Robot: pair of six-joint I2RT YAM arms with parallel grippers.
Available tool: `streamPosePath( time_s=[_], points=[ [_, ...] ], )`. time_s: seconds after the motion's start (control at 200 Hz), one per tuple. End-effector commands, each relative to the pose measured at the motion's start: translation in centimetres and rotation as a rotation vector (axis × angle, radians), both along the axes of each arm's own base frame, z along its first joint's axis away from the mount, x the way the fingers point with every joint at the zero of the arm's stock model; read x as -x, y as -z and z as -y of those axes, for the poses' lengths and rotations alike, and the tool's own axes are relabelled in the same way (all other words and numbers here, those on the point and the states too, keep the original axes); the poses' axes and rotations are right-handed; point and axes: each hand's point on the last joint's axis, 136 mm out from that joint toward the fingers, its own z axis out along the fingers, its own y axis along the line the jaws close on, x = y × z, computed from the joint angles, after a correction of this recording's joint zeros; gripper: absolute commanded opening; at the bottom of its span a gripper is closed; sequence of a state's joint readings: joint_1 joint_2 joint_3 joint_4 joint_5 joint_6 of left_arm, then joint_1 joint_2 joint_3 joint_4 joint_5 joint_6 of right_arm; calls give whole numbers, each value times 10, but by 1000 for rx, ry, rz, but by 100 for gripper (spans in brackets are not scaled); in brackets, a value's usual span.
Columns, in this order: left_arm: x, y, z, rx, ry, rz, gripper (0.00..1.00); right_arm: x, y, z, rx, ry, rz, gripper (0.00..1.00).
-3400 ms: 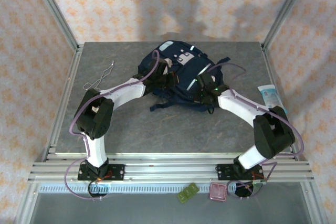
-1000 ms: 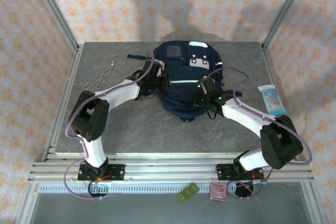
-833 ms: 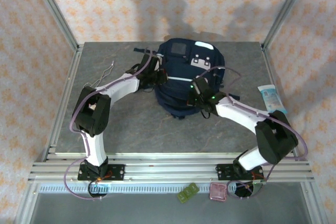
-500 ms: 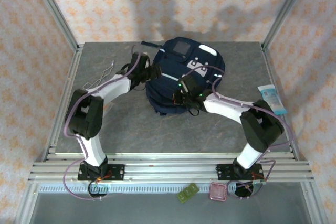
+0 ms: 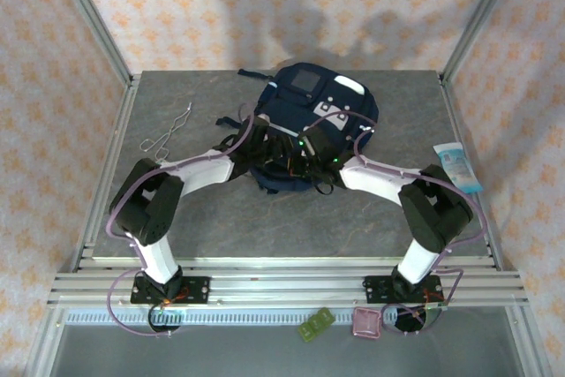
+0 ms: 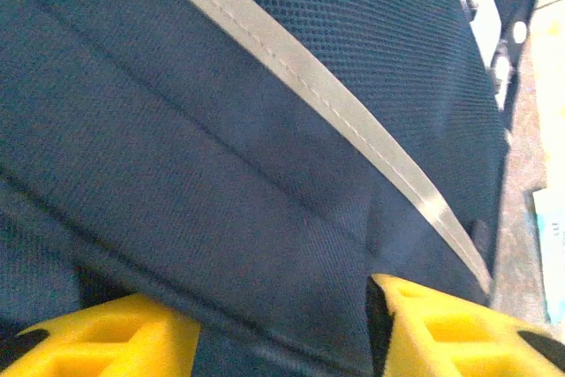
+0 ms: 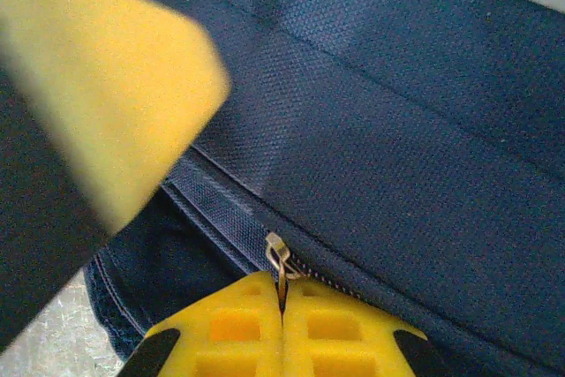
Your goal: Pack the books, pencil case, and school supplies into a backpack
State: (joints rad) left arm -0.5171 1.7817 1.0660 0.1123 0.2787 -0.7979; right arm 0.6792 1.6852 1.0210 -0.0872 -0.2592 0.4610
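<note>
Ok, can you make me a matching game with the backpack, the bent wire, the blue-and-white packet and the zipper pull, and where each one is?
Things:
1. backpack
2. bent wire
3. blue-and-white packet
4. zipper pull

Places:
A. pinched between the right gripper's yellow fingers
B. by the right edge of the table
C. on the left side of the table
D. in the middle of the table, toward the back

Pairs: 1-D, 2-C, 3-B, 4-A

On the table [image 5: 221, 218], wire [image 5: 170, 128] lies left of backpack [image 5: 331, 116], packet [image 5: 457, 168] right.
</note>
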Motion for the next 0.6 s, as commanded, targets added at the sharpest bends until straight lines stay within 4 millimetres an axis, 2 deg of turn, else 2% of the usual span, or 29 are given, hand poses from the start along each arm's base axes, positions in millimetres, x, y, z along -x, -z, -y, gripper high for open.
streamPosePath(
  time_s=[0.0, 0.085, 0.145, 0.36, 0.511, 0.596],
  points=[
    [-21, -4, 3, -23, -34, 39, 38, -2, -14, -11, -46, -14, 29, 0],
    [-26, -1, 1, -40, -35, 35, 20, -1, -11, -5, -16, -2, 24, 0],
    [-27, -1, 0, -33, -35, 37, 0, 0, -9, 4, 20, 17, 20, 0],
    [-29, -6, -14, -29, -44, 46, 0, 6, -7, 47, 137, 109, 18, 0],
    [-31, -9, -26, -33, -45, 54, 0, 10, 5, 94, 221, 192, -3, 0],
    [-32, -11, -28, -34, -39, 60, 0, 4, 7, 123, 268, 257, 0, 0]
  ],
)
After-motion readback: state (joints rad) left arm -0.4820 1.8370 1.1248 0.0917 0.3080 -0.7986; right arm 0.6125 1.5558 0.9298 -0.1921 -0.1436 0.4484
